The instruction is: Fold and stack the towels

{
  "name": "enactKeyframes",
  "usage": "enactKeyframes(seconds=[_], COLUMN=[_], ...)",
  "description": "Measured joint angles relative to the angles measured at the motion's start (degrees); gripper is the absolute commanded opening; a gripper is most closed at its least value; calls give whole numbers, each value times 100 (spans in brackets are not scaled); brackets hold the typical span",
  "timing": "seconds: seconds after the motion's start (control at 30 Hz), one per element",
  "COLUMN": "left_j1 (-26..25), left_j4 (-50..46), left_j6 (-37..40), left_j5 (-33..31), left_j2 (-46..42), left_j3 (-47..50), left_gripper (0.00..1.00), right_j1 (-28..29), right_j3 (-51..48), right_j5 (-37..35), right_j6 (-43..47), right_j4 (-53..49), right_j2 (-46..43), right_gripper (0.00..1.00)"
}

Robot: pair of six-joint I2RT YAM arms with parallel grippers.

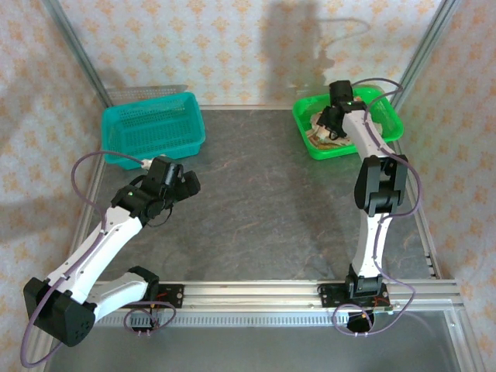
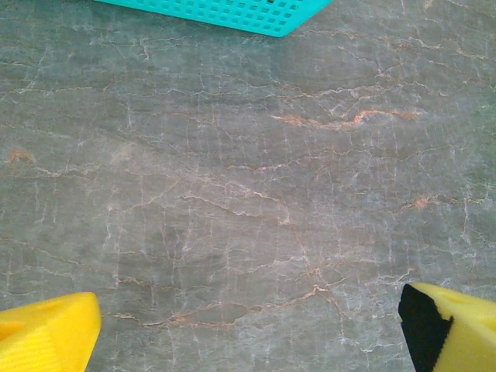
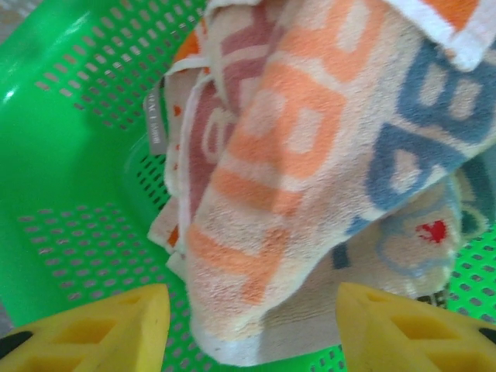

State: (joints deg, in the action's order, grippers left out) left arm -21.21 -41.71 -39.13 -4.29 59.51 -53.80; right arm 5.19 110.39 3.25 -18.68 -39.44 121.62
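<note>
The towels (image 1: 323,135) lie bunched in a green basket (image 1: 389,129) at the far right of the table. In the right wrist view the top towel (image 3: 294,178) is cream with orange and blue lettered stripes. It lies over another cream towel (image 3: 411,248) with a blue outline and a red mark. My right gripper (image 3: 252,325) hangs over the pile, open, with a gap on each side of the top towel's corner. My left gripper (image 1: 183,183) stands open over bare table near the left, its yellow fingers (image 2: 46,337) wide apart with nothing between them.
A teal basket (image 1: 151,128) sits at the far left, its rim (image 2: 232,12) just beyond my left gripper. The grey marbled table (image 1: 263,201) spreads between the two baskets. Metal frame posts and patterned walls close in the sides and back.
</note>
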Motion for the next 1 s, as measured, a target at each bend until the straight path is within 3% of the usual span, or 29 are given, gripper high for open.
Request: enactKeyframes(seconds=[0.13, 0.3, 0.33, 0.53, 0.73, 0.9, 1.0], left_j1=[0, 0, 0, 0, 0, 0, 0], left_j4=[0, -2, -2, -9, -7, -4, -7], left_j6=[0, 0, 0, 0, -2, -2, 0], left_j5=[0, 0, -2, -2, -2, -2, -2], left_j2=[2, 0, -2, -55, -157, -264, -269], left_j3=[0, 2, 2, 61, 76, 173, 186], left_gripper=[100, 100, 100, 100, 100, 100, 100], right_j1=[68, 61, 61, 61, 61, 61, 61], right_j3=[85, -129, -192, -387, -544, 68, 212], right_j5=[0, -28, -44, -155, -251, -284, -282], right_j6=[-63, -85, -81, -57, 4, 66, 63], right_j4=[-17, -11, -2, 9, 269, 251, 229], right_j2=[181, 260, 260, 66, -1005, -1193, -962], right_gripper=[40, 1, 0, 0, 0, 42, 51])
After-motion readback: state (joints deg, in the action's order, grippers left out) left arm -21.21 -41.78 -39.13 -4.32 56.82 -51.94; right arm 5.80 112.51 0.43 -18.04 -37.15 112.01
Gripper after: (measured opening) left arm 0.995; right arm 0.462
